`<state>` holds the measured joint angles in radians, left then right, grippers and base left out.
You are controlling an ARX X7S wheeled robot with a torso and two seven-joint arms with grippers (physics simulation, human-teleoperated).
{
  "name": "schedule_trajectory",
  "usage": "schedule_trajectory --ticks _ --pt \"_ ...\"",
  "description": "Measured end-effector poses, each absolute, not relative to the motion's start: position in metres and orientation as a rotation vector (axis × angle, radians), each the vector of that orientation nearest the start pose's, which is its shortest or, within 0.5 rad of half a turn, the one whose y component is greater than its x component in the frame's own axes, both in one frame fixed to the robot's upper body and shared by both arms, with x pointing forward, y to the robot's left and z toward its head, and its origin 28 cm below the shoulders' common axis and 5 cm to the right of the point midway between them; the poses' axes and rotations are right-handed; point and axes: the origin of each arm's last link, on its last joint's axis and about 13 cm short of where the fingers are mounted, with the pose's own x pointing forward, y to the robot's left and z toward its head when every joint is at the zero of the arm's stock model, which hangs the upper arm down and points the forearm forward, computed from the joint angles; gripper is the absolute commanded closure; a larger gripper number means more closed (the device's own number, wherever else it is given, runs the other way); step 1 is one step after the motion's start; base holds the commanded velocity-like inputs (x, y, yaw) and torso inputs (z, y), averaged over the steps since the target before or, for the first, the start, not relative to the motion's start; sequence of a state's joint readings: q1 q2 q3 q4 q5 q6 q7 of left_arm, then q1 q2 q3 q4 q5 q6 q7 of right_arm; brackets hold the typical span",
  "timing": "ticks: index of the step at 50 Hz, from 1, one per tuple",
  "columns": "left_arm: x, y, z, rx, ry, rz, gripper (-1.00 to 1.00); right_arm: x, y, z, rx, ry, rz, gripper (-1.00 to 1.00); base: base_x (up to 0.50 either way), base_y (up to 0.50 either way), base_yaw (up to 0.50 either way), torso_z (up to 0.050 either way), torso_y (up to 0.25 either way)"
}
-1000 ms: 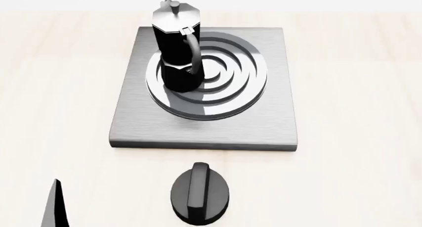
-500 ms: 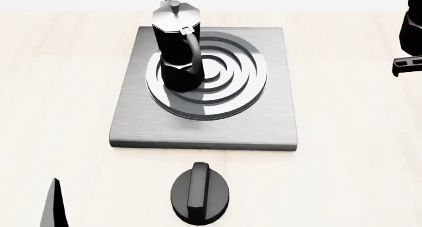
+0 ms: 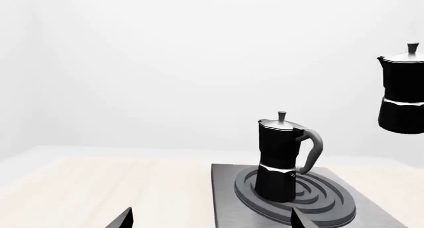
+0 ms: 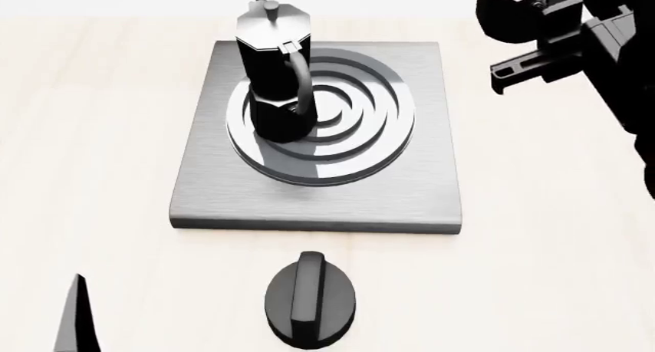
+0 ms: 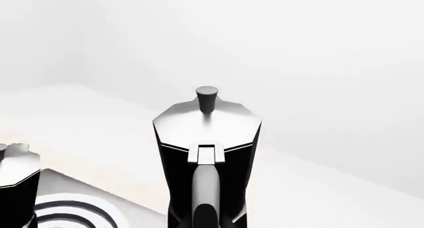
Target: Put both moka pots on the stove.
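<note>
One moka pot stands upright on the left rear part of the ring burner of the stove. It also shows in the left wrist view and at the edge of the right wrist view. My right gripper is shut on the second moka pot and holds it in the air beyond the stove's right rear corner. The held pot fills the right wrist view with its handle towards the camera. In the left wrist view it hangs well above the table. My left gripper is open and empty, low at the stove's front left.
A low round black knob with a raised ridge lies on the pale wooden table just in front of the stove. One of the left gripper's fingers shows at the bottom left of the head view.
My right arm has come in from the right edge towards the stove, carrying the second moka pot. The pot on the burner and the left arm have hardly moved.
</note>
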<state>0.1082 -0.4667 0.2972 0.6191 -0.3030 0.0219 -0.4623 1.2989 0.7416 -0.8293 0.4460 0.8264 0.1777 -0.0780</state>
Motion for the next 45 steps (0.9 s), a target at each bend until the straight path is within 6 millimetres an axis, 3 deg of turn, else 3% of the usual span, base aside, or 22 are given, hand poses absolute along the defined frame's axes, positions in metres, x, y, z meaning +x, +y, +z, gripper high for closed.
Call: schedule_trajectory --ticks 10,30,45 --pt "0.165 0.213 0.113 -0.056 -0.373 -0.038 -1.0 0.383 -0.216 0.271 -0.275 -0.202 0.311 1.0 0.0 0.0 0.0 0.0 0.001" --pt "0.165 0.212 0.111 -0.06 -0.371 -0.043 -1.0 0.411 -0.2 0.244 -0.234 -0.152 0.352 1.0 0.0 0.0 0.0 0.0 0.001" --pt "0.165 0.212 0.111 -0.063 -0.371 -0.042 -1.0 0.421 -0.181 0.231 -0.168 -0.201 0.382 1.0 0.0 0.0 0.0 0.0 0.001"
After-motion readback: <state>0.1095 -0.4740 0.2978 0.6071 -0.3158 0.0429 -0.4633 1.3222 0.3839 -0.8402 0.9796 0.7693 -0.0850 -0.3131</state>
